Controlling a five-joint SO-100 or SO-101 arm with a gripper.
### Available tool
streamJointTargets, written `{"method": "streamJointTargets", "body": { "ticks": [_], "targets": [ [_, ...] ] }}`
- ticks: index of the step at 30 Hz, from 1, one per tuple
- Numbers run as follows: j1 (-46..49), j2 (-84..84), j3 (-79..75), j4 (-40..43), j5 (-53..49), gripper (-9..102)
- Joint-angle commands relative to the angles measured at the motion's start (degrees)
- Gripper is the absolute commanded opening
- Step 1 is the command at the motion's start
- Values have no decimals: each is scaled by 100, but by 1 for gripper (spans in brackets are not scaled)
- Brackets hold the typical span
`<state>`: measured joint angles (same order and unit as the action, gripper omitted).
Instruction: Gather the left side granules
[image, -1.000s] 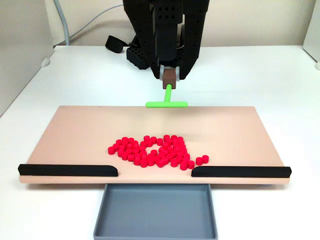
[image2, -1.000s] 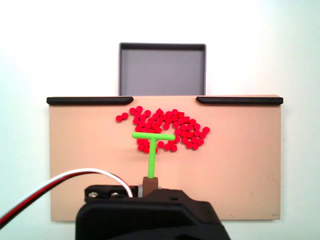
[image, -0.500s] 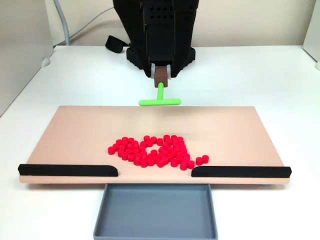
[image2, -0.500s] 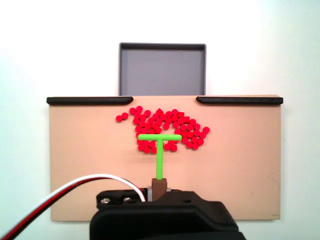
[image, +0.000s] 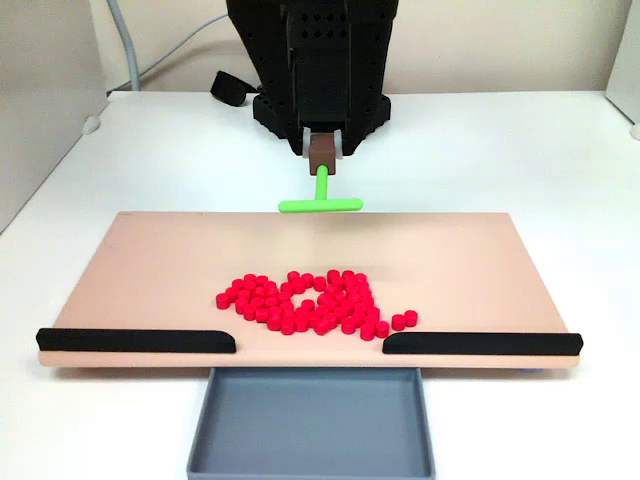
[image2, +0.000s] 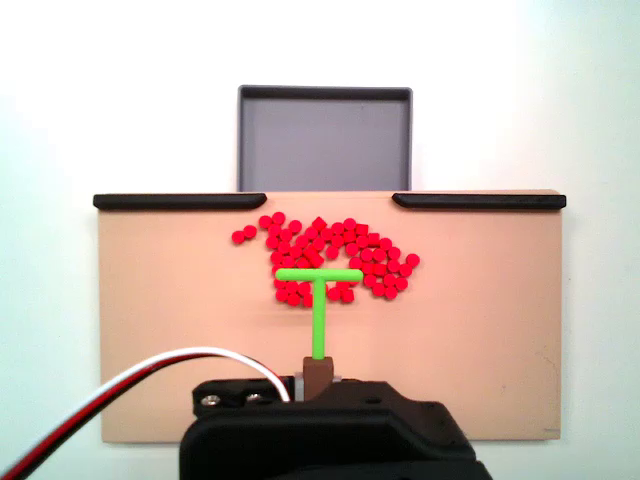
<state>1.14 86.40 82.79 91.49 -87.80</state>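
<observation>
In a fixed view from the front, the arm (image: 318, 70) had stopped shifting left, its pusher (image: 320, 203) hanging over the board's (image: 150, 270) far edge, clear of the granules (image: 310, 303) heaped mid-board.

In a fixed view from behind, the pusher's bar (image2: 319, 273) lay across the granules (image2: 330, 255), unmoved for the last half second, so gathering seemingly hadn't begun; I couldn't tell the fingers' spread.

You see dozens of tiny bright red cylindrical granules (image: 312, 304) (image2: 335, 255) lying flat in one loose cluster on the tan board (image: 150, 270) (image2: 160, 320), near the middle of its strip-lined edge; a few sit slightly apart at one end.
</observation>
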Motion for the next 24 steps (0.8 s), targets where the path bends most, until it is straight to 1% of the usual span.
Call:
{"method": "streamJointTargets", "body": {
  "ticks": [1, 24],
  "targets": [
    [-18, 53, -62, -35, 97, 0],
    [-62, 44, -35, 26, -9, 0]
  ]
}}
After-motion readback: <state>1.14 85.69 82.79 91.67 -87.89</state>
